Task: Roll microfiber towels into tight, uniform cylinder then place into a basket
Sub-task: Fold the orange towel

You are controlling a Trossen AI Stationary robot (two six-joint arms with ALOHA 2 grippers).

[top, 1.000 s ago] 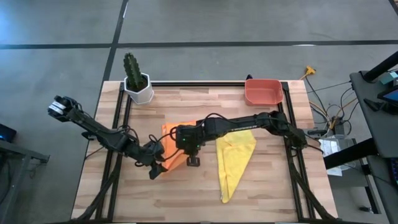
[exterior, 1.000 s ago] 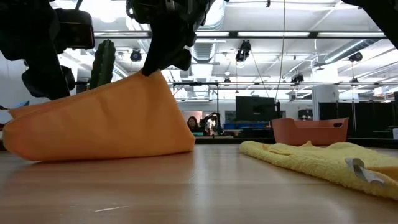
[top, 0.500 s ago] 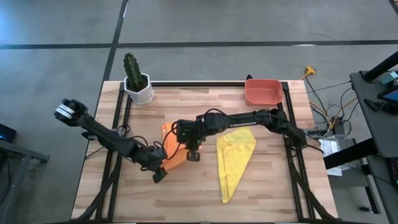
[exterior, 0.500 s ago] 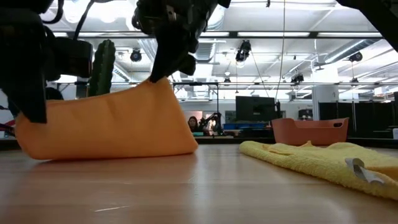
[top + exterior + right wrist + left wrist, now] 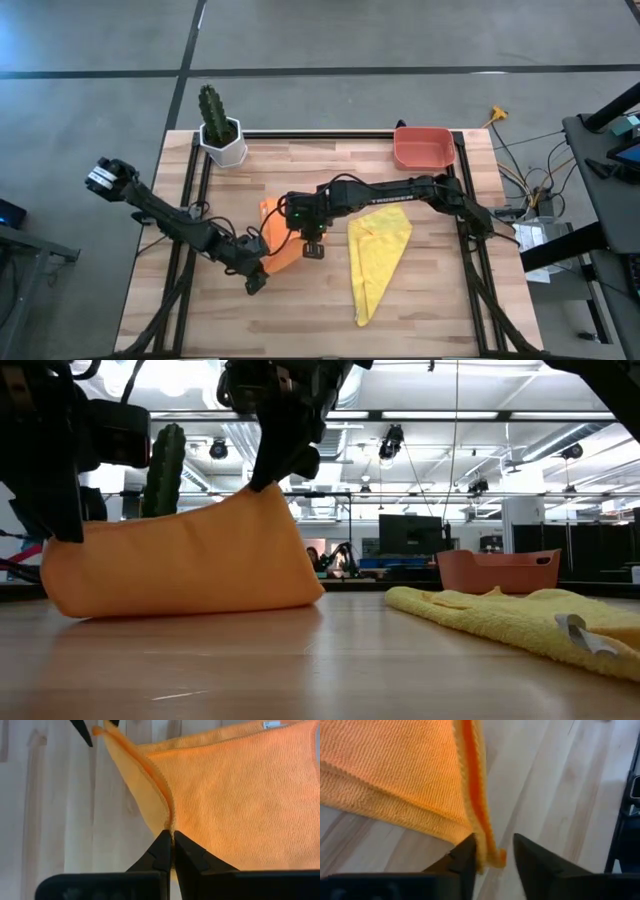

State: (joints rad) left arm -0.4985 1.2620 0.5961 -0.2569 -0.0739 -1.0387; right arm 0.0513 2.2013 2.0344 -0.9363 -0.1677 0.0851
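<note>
So both grippers are on the orange towel [image 5: 283,248], which sits mid-table folded over, its lifted edge strung between them. The left gripper [image 5: 256,276] is at the near corner, about 7 o'clock from the towel's middle, fingers [image 5: 465,857] pinched in on the hem but not fully together. The right gripper [image 5: 312,250] is at roughly 3 o'clock, clamped tight on the fold edge [image 5: 167,827]. That held edge runs from 7 toward 2 o'clock, so I'd guess any roll has to travel across it, toward 11.

The yellow towel [image 5: 378,256] lies flat just right of the orange one, untouched, long axis roughly 12 to 6. Bare wood table [image 5: 450,300] all around.

The basket [image 5: 423,148] is at the far right corner, the cactus [image 5: 218,127] at the far left.
</note>
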